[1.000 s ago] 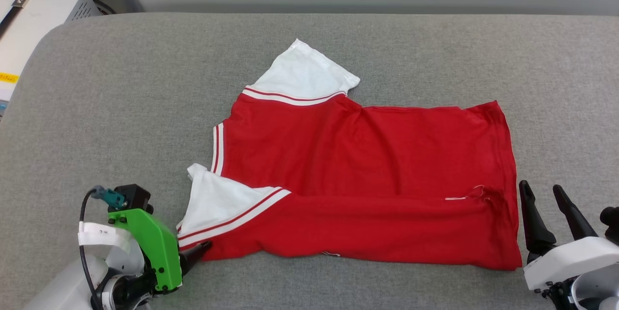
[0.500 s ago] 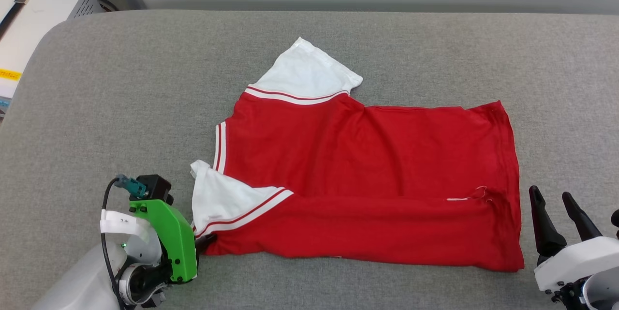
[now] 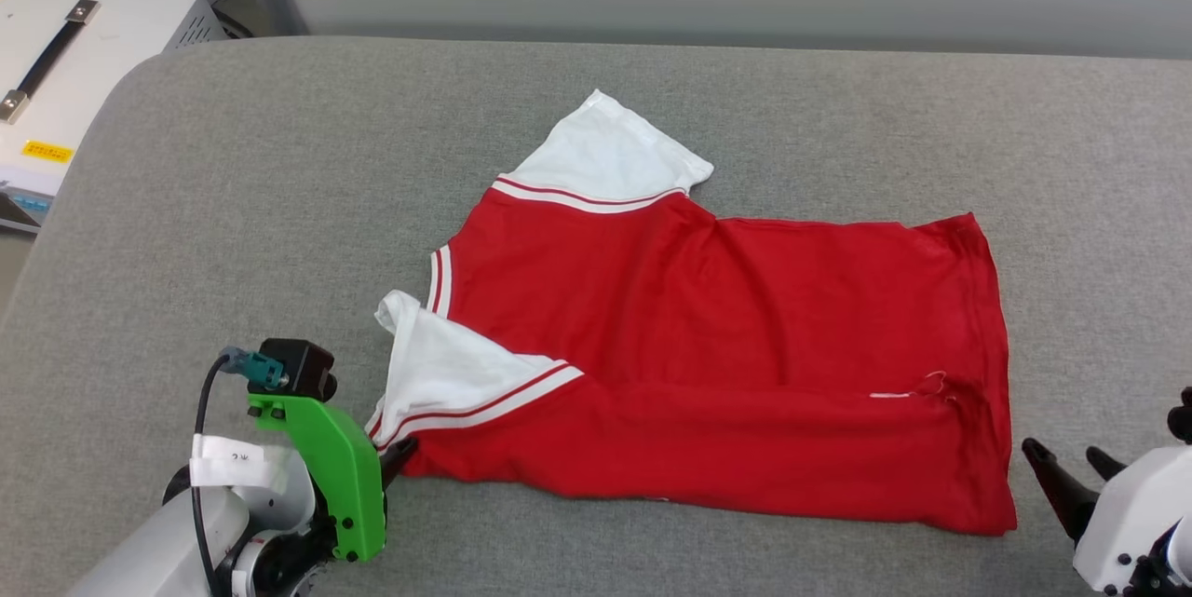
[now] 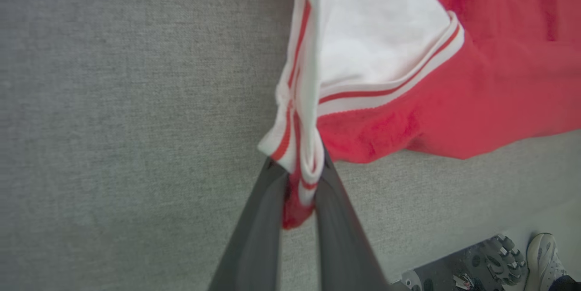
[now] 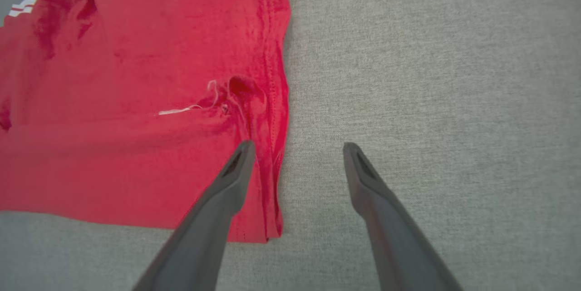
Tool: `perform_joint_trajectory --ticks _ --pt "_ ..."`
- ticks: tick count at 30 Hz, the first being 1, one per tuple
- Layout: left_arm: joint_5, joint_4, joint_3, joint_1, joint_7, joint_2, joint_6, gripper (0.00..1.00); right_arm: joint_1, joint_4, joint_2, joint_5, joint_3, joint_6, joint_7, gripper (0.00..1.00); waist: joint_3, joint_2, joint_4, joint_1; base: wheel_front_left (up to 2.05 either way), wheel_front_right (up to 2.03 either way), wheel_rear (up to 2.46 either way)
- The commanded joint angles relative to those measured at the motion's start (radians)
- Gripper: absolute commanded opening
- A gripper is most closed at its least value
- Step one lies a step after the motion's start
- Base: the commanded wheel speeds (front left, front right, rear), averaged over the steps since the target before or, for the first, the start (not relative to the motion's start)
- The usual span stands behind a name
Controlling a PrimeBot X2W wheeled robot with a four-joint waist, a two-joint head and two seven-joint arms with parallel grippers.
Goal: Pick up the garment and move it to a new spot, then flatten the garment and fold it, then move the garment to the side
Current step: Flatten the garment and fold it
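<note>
The left gripper (image 4: 297, 170) clamps the striped sleeve edge of the red, white-sleeved T-shirt (image 3: 745, 327), seemingly to fold it over, while the right gripper (image 5: 297, 150) hovers open and empty.

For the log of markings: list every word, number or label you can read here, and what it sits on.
Nothing reads clearly.
The yellow sticker on the white box: print too small to read.
The white tag beside the green bracket: mark too blurred to read.
The garment: no lettering on the visible face.
</note>
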Motion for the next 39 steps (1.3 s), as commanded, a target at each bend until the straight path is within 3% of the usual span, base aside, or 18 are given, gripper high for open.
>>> perform_joint_trajectory --ticks 1,7,19,20,21,22,32,39 --pt "0.009 -0.025 0.005 0.009 -0.005 0.011 0.011 0.0 0.006 -0.012 -0.008 0.007 0.012 -0.008 0.042 1.0 0.011 0.0 0.005 0.0001 0.0 0.0 0.0" --pt "0.02 -0.108 0.009 0.013 -0.004 0.027 0.044 0.0 -0.015 -0.023 -0.006 0.008 0.065 -0.008 0.183 1.0 0.042 0.0 0.014 0.0001 0.0 0.0 0.0" --pt "0.018 -0.133 0.011 0.013 -0.015 0.022 0.044 0.0 -0.055 0.117 0.022 -0.002 0.125 -0.008 0.231 1.0 0.097 0.0 0.022 0.0001 0.0 0.0 0.0" --pt "0.018 -0.131 0.012 0.013 -0.017 0.021 0.044 0.0 -0.058 0.125 0.029 0.002 0.132 -0.008 0.237 0.7 0.098 0.0 0.022 0.0001 0.0 0.0 0.0" --pt "0.018 -0.13 0.012 0.013 -0.018 0.02 0.044 0.0 -0.06 0.129 0.033 0.004 0.139 -0.008 0.239 0.23 0.098 0.0 0.022 0.0001 0.0 0.0 0.0" --pt "0.019 -0.128 0.013 0.014 -0.021 0.019 0.045 0.0 -0.063 0.132 0.036 0.005 0.145 -0.008 0.241 0.0 0.096 0.0 0.021 0.0001 0.0 0.0 0.0" --pt "0.029 -0.156 0.017 0.037 -0.058 0.027 0.049 0.0 -0.091 0.1 0.001 0.009 0.139 -0.008 0.22 0.0 0.036 0.0 0.022 0.0001 0.0 0.0 0.0" --pt "0.036 -0.207 0.015 0.092 -0.071 0.055 0.084 0.0 -0.072 0.069 -0.008 0.019 0.15 -0.008 0.23 0.0 -0.039 0.0 0.02 0.0001 0.0 0.0 0.0"
